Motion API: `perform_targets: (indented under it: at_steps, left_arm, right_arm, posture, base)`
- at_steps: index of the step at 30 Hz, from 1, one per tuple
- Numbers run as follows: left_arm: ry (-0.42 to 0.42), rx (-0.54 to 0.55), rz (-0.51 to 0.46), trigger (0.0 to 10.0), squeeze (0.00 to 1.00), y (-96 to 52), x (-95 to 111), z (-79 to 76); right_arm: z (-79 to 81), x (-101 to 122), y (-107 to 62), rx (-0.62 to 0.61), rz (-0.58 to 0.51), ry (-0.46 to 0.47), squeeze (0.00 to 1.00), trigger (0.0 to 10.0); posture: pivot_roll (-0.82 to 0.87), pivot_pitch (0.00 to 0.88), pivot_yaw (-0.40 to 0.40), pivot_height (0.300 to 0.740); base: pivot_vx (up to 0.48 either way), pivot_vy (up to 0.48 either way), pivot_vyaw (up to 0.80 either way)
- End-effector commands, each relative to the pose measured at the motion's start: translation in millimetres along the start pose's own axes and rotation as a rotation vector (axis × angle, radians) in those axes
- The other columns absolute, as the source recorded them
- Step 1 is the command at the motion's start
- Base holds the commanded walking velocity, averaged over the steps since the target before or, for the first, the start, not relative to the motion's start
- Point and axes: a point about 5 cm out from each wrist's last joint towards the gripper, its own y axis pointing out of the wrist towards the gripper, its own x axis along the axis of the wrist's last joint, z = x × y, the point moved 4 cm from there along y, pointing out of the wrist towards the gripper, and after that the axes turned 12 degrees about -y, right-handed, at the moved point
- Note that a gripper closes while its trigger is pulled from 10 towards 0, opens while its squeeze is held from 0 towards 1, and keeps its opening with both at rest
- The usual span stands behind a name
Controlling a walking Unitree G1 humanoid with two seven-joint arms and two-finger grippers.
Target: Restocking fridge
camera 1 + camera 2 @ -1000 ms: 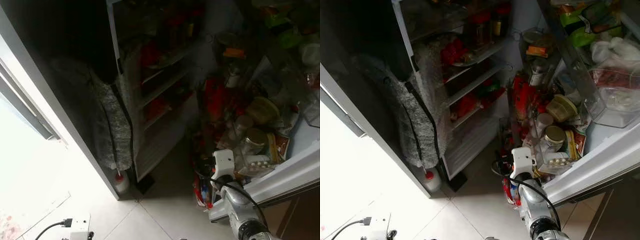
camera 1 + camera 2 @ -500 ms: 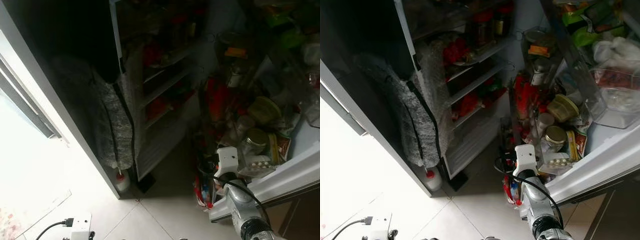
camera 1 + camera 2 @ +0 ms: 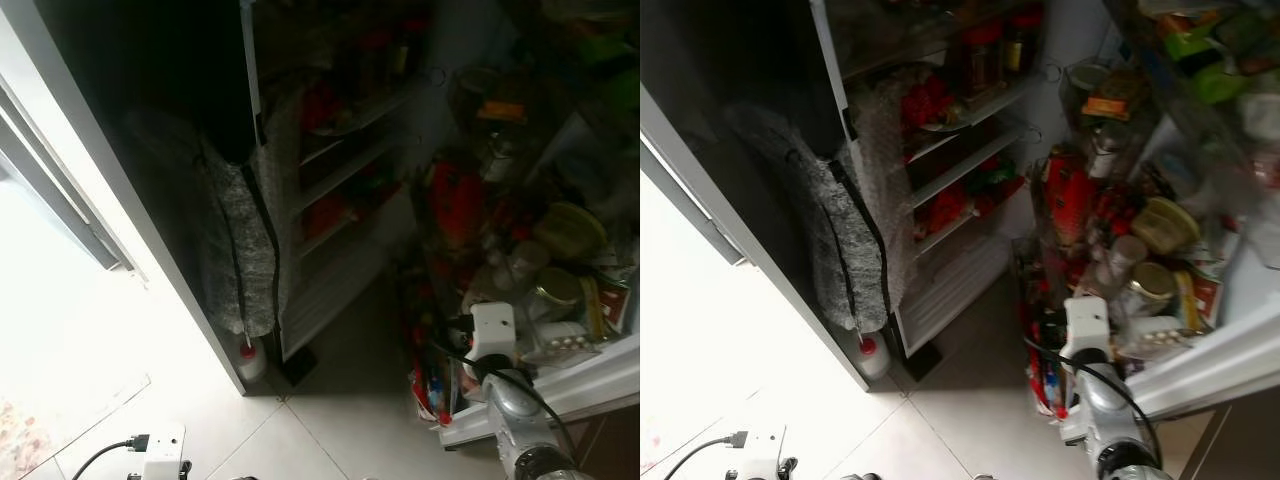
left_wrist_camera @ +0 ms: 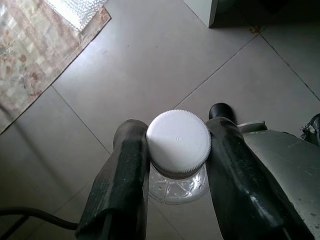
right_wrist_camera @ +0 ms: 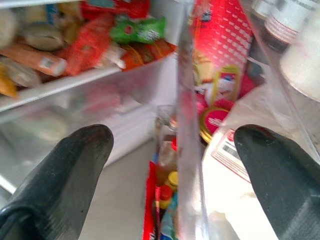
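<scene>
So far I'd call this early-to-mid: the fridge stands open and already crammed, but the item I'm carrying isn't in yet. My left tool is clamped on a clear plastic bottle with a white ribbed cap, fingers pressed to either side just under the cap; it hangs over the tiled floor, near a patterned rug, well apart from the shelves. My right tool is up at the door side with its fingers spread wide and the clear wall of a door bin between them, looking along its edge toward a red carton and the packed shelves beyond. From the head views the right arm sits just beside the low door bins, which hold jars, tubs and a blister pack. Left to do, as I judge it: find a gap, bring the bottle up, set it in. Free space is hard to spot; every shelf and bin I can see looks full. Hard to read: the left eye view is very dark, the upper shelves are cut off, the bottle's body is hidden behind the cap, so I can't tell its contents or fill level. A grey fuzzy thing hangs by the fridge's side; can't identify it.
</scene>
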Motion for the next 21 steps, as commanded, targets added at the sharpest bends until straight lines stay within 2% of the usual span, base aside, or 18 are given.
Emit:
perform_targets:
  at_steps: [1,7,10,12,14,15,21]
  left_arm:
    - [0.021,0.011,0.024,10.0,0.0,-2.1,-9.3,2.5]
    - [0.034,0.005,0.018,10.0,0.0,-1.6,-7.3,1.3]
    - [0.041,0.002,0.017,10.0,0.0,-1.4,-6.6,0.4]
    - [0.043,0.001,0.017,10.0,0.0,-1.4,-6.6,0.2]
    - [0.049,-0.002,0.017,10.0,0.0,-1.3,-6.3,-0.2]
    - [0.049,-0.002,0.017,10.0,0.0,-1.3,-6.3,-0.2]
    - [0.054,-0.003,0.016,10.0,0.0,-1.3,-6.1,0.1]
  right_arm:
    - [-20.7,-28.1,-14.1,-0.081,0.102,0.036,0.0,10.0]
    - [-49.2,-45.4,-27.4,-0.175,0.166,0.028,0.0,10.0]
    - [-60.9,-55.9,-35.7,-0.243,0.208,0.061,0.0,10.0]
    - [-61.5,-57.7,-36.9,-0.249,0.215,0.064,0.0,10.0]
    - [-55.9,-72.0,-44.9,-0.254,0.284,0.048,0.0,10.0]
    - [-55.9,-72.0,-44.9,-0.254,0.284,0.048,0.0,10.0]
    - [-27.1,-101.1,-62.2,-0.191,0.419,0.068,0.0,10.0]
  posture:
    - [-0.11,0.166,-0.035,0.74]
    - [-0.12,0.165,-0.032,0.74]
    - [-0.12,0.164,-0.03,0.74]
    - [-0.12,0.164,-0.03,0.74]
    - [-0.11,0.163,-0.03,0.74]
    - [-0.11,0.163,-0.03,0.74]
    - [-0.11,0.163,-0.03,0.74]
  base:
    - [0.0,0.0,0.0]
    - [0.0,0.0,0.0]
    - [0.0,0.0,0.0]
    - [0.0,0.0,0.0]
    - [0.0,0.0,0.0]
    - [0.0,0.0,0.0]
    - [0.0,0.0,0.0]
